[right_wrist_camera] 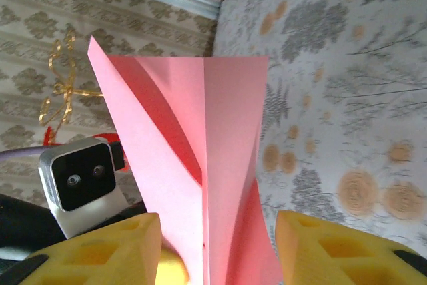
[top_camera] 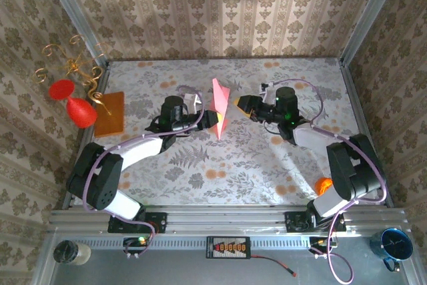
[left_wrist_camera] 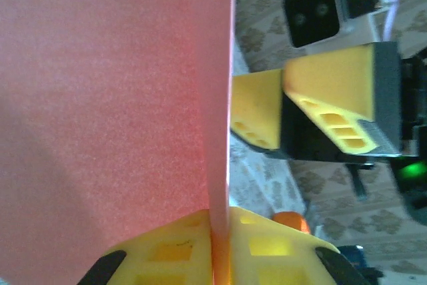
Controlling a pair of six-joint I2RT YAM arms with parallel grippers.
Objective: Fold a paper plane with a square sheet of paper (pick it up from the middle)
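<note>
Salmon-pink folded paper plane (left_wrist_camera: 113, 98), long axis up the frame, sits pinched in the left pincer (left_wrist_camera: 220, 228); right pincer (top_camera: 239, 103), spread wide, hovers just right of it.

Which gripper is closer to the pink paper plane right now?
Left. The left gripper is clamped on the lower edge of the paper plane, holding it up; the right gripper is open, close beside it on the right.

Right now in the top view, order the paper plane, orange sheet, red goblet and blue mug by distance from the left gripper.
1. Paper plane, clamped in the left gripper.
2. Orange sheet, to its left.
3. Red goblet, farther left.
4. Blue mug, near right corner.
</note>
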